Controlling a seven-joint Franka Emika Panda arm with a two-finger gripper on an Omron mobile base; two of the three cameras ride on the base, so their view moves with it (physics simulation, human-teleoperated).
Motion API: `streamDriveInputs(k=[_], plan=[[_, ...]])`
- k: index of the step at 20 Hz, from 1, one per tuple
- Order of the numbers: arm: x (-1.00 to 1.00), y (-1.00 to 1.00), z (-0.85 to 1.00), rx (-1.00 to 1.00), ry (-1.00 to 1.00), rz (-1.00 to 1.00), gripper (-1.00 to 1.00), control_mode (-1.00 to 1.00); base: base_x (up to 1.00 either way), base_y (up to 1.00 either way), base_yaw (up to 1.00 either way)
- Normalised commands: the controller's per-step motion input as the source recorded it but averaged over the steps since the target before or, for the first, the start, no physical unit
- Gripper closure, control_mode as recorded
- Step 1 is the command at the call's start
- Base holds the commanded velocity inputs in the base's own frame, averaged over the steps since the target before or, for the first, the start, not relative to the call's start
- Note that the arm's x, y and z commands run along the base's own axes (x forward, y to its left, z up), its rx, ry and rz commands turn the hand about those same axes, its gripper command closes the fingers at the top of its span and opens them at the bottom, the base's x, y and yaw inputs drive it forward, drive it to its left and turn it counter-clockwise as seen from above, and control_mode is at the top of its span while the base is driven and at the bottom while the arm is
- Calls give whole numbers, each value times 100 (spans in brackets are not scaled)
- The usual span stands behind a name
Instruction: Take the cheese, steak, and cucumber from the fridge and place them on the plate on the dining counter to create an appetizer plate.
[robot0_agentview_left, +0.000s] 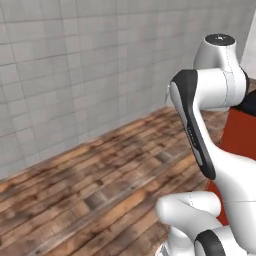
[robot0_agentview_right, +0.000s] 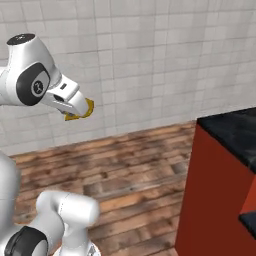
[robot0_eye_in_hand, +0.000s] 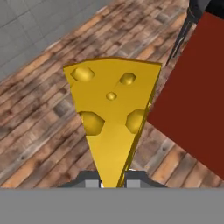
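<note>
One cheese (robot0_eye_in_hand: 113, 118), tip toward end effector (robot0_eye_in_hand: 113, 183)

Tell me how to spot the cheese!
Find the white robot arm above the wooden floor, left of the dining counter. The gripper at its end is shut on the cheese, a yellow wedge with darker holes.

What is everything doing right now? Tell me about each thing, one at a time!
cheese: held up in the air, pinched at its thin end, over the wooden floor.
gripper: shut on the cheese.
dining counter: standing off to the side, the part of its black top in view bare.
</note>
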Motion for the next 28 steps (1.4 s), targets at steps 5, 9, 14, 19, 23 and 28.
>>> streamDriveInputs(k=[5, 9, 14, 19, 23, 28], plan=[[0, 0, 0, 0, 0, 0, 100, 100, 100, 71, -51], [0, 0, 0, 0, 0, 0, 100, 100, 98, 76, -52], [0, 0, 0, 0, 0, 0, 100, 100, 99, 77, -52], [0, 0, 0, 0, 0, 0, 100, 100, 99, 73, -52], [0, 0, 0, 0, 0, 0, 100, 100, 100, 68, -52], [0, 0, 0, 0, 0, 0, 100, 100, 100, 68, -51]])
